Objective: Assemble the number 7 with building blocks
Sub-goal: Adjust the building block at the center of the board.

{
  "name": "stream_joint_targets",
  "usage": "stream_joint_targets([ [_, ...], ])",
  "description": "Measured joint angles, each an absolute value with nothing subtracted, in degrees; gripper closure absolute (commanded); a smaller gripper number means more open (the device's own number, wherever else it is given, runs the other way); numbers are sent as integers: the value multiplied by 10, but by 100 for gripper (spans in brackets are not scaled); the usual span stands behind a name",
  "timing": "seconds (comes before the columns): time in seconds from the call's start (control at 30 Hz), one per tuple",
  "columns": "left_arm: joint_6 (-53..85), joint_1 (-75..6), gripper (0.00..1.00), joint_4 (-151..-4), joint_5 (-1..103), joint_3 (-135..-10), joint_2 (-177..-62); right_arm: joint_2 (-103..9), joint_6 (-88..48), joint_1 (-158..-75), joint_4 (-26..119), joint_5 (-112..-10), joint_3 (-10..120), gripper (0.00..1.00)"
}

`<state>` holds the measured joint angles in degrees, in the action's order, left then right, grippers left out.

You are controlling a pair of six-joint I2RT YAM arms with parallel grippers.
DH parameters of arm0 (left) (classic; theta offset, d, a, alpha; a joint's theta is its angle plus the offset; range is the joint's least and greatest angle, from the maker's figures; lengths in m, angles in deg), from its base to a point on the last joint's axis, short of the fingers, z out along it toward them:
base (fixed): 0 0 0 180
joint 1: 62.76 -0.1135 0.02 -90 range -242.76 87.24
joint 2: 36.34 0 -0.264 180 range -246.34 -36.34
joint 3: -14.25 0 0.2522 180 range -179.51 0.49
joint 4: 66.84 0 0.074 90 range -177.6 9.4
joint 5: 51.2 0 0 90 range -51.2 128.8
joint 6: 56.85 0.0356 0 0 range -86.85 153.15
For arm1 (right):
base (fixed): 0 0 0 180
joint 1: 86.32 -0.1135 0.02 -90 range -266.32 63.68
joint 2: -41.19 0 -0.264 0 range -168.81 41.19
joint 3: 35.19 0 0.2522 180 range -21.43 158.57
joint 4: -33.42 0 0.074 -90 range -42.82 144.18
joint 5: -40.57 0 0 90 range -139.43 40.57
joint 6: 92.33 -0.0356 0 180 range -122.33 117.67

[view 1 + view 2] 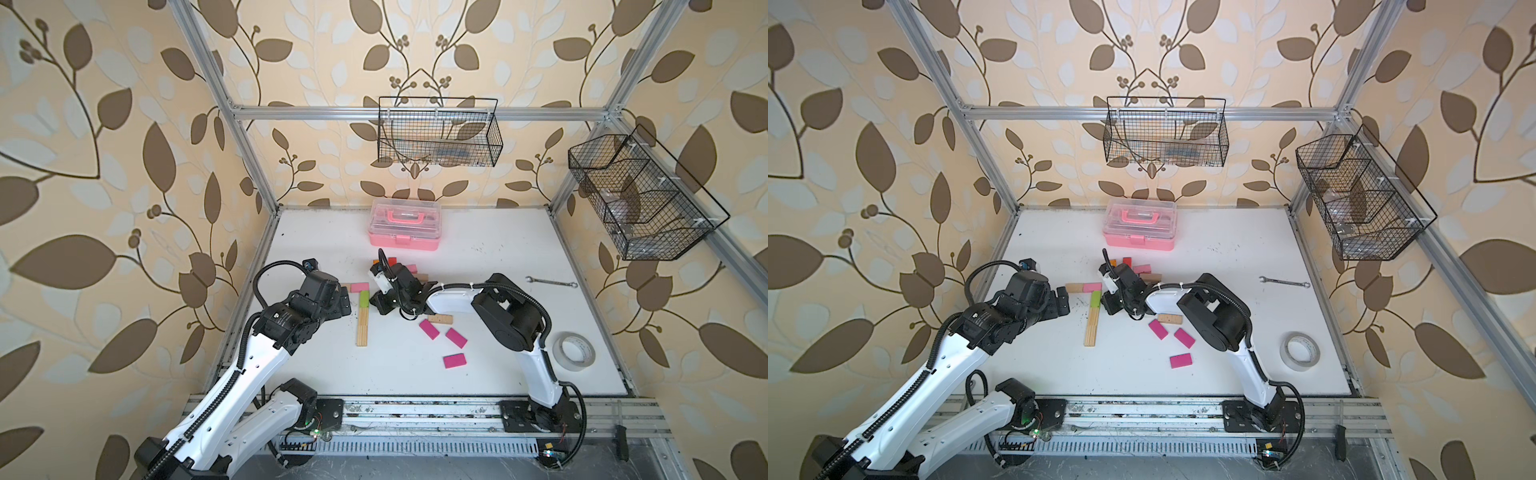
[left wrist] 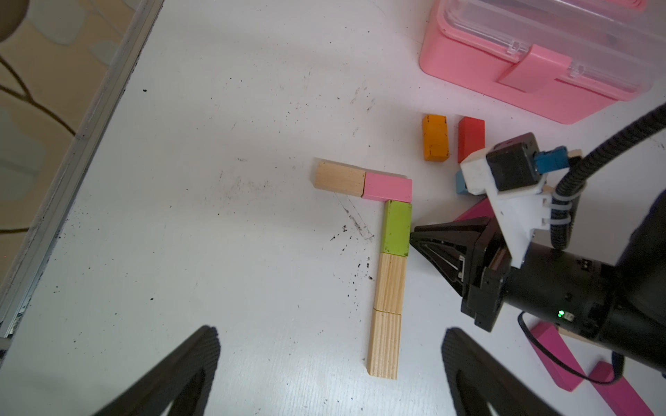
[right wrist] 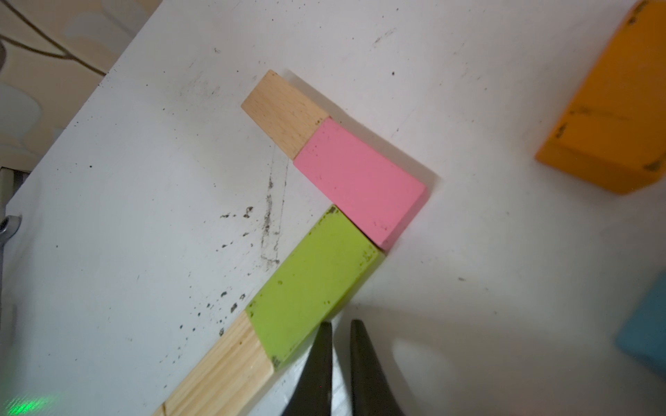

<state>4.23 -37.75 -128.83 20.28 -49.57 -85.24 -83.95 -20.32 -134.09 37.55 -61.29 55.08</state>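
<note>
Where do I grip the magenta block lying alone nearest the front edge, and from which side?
Grip the magenta block across its two long sides at mid-length, coming straight down from above. It lies flat and nothing touches it, so both long faces are free, and its narrow width is probably the easier span.

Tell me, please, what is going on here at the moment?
Two robot arms are building a 7 from blocks. A wood block and a light pink block form the top bar; a lime green block and two pale wood blocks run down from its right end. The right arm's fingers, shut and empty, sit at the green block's side, probably nudging it. The left arm's fingers stand open and empty nearby.
</note>
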Motion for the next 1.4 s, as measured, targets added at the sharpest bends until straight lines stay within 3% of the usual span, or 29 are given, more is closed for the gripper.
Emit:
stream_joint_targets([
  [1.4,42,-377,1,-1288,203,-496,-853,-815,-208,-1355,345,-615,501,86],
])
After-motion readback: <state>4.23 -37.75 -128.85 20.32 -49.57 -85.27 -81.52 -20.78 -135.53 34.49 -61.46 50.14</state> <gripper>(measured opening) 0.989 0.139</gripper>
